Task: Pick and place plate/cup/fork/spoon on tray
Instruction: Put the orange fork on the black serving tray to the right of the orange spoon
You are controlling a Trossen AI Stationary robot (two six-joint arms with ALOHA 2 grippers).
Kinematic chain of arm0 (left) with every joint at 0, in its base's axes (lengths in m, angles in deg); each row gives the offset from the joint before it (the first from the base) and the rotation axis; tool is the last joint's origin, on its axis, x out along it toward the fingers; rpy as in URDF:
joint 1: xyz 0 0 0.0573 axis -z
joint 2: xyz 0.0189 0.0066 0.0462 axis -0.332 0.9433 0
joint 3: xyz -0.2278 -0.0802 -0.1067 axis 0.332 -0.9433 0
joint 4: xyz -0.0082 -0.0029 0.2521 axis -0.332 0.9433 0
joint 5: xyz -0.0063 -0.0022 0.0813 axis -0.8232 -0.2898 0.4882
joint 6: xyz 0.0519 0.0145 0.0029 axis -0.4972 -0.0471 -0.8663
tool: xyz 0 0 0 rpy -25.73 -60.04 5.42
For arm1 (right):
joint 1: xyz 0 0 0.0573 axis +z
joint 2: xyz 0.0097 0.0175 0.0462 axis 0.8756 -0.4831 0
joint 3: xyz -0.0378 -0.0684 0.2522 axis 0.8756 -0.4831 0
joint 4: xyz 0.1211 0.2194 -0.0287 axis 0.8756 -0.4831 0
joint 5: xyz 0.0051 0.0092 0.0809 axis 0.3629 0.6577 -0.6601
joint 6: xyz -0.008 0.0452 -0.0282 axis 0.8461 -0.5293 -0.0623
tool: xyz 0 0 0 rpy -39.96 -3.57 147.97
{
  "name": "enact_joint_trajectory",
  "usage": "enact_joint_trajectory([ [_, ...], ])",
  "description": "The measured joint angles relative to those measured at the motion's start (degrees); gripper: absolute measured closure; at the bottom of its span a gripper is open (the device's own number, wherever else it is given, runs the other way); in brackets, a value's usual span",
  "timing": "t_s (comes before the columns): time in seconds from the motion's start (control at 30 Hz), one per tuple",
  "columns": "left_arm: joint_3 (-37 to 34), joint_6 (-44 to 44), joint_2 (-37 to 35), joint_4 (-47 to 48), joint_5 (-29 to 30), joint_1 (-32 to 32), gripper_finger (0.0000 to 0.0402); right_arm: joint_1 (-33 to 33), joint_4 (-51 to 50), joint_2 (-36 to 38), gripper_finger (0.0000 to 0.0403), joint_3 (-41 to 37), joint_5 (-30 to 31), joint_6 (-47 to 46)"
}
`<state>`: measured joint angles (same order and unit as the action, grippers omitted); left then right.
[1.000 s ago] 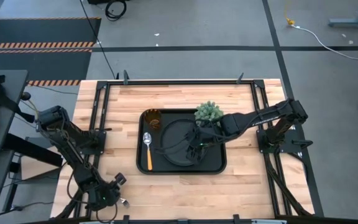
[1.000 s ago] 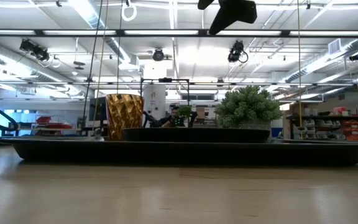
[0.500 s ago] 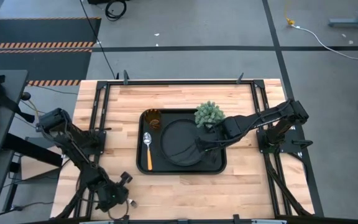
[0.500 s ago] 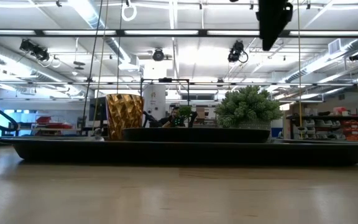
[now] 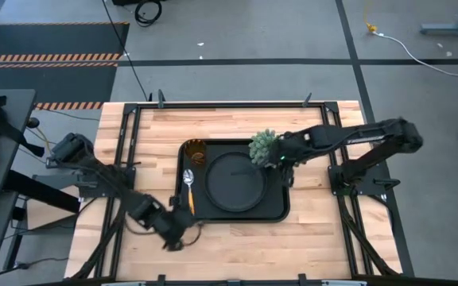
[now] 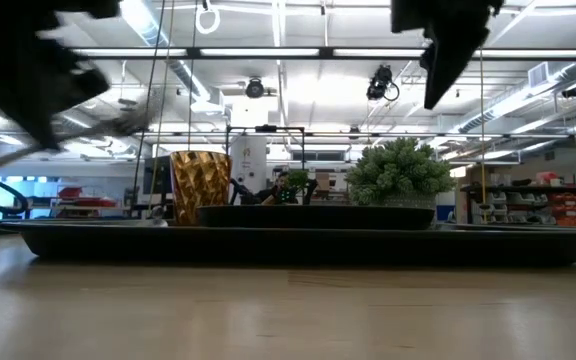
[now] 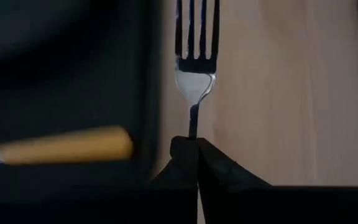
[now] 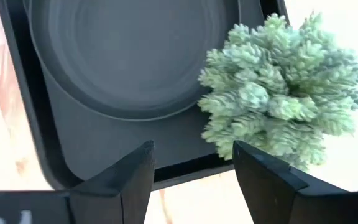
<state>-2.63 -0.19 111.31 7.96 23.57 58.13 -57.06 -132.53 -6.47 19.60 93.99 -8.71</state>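
The fork (image 7: 196, 56) is pinched in my left gripper (image 7: 194, 149), fingers closed on the thin metal neck just below the tines, which point away from me. I judge it light and stiff, but the smooth narrow shank could swivel or slip in so small a hold, so I want to carry it level and slowly. The orange handle is hidden behind my fingers. In the high view my left gripper (image 5: 177, 226) sits low over the worktop (image 5: 229, 242), just off the tray's (image 5: 281, 210) near left corner, arm stretched out. The spoon (image 5: 189, 191) lies along the tray's left side, the cup (image 5: 195, 149) in its far left corner, the plate (image 5: 234, 180) in the middle. My right gripper (image 8: 191, 165) hangs open and empty, raised beside the plant ball (image 5: 265, 145).
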Motion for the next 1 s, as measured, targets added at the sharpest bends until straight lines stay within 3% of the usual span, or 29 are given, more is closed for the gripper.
enact_joint_trajectory([
  [0.23,5.0,20.0,-0.1,1.9,4.4,-11.4,0.0401,-4.3,5.0,10.4,0.0185,-10.6,-6.5,9.6],
  [0.37,5.2,37.7,-0.1,6.7,4.5,-16.3,0.0401,-4.7,4.9,13.6,0.0185,-12.3,-9.3,14.2],
  [0.67,1.0,74.8,1.2,9.5,4.1,-20.4,0.0401,-4.7,4.8,18.6,0.0185,-12.3,-12.8,16.1],
  [0.83,0.7,79.1,4.0,8.6,4.5,-21.7,0.0401,-4.7,4.7,20.4,0.0185,-12.3,-12.9,17.7],
  [1.0,0.9,72.7,6.1,4.5,4.0,-24.0,0.0401,-4.7,4.3,21.1,0.0186,-12.3,-12.9,18.4],
])
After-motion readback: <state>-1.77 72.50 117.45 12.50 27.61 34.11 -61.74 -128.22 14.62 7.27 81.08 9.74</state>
